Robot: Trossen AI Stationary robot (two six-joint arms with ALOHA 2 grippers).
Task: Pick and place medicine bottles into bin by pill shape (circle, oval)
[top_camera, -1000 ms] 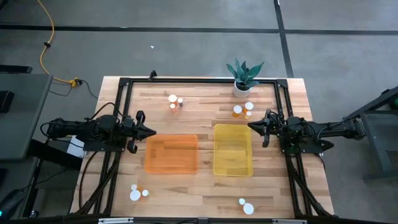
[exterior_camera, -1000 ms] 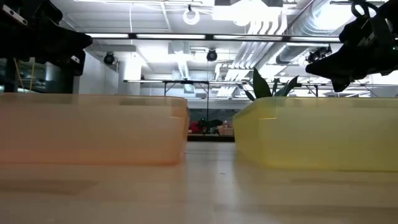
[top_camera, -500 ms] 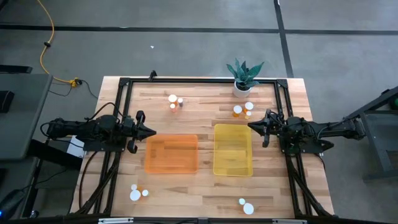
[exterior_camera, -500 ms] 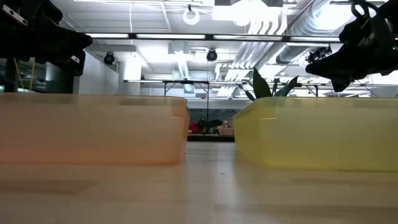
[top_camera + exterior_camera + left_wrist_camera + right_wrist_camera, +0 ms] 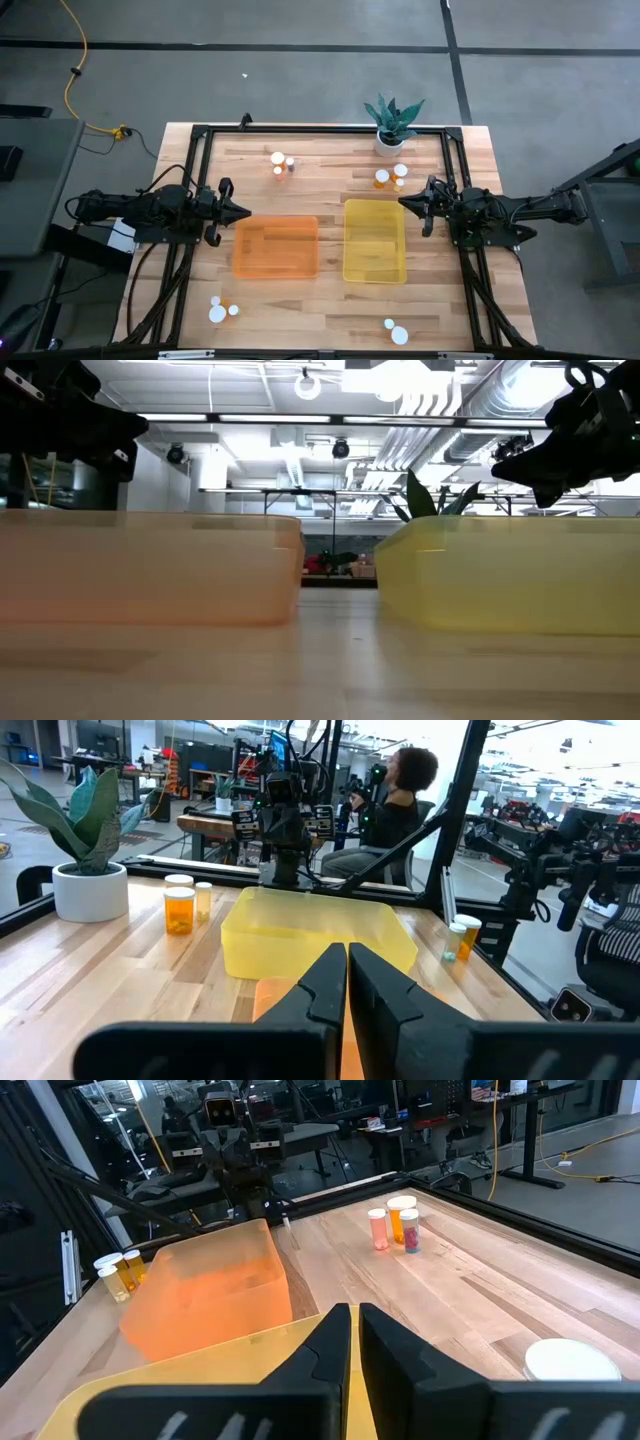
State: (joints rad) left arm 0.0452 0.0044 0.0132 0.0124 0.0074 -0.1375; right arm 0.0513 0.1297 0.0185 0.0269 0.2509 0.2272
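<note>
Small amber medicine bottles with white caps stand upright on the wooden table in four clusters: far left [image 5: 281, 163], far right [image 5: 390, 177], near left [image 5: 222, 310] and near right [image 5: 396, 331]. An orange bin [image 5: 276, 246] and a yellow bin [image 5: 374, 240] sit side by side mid-table. My left gripper [image 5: 245, 211] is shut and empty, level above the table just left of the orange bin; its fingertips [image 5: 347, 958] point toward the yellow bin [image 5: 320, 930]. My right gripper [image 5: 403, 202] is shut and empty at the yellow bin's far right corner; its fingertips [image 5: 354, 1318] point toward the orange bin [image 5: 210, 1295].
A white pot with a green plant [image 5: 392, 125] stands at the far edge, just beyond the far right bottles. A black frame [image 5: 200, 135] runs around the table's edges. A person [image 5: 400, 805] sits beyond the table's right side. The near bottles stand between the bins and the near edge.
</note>
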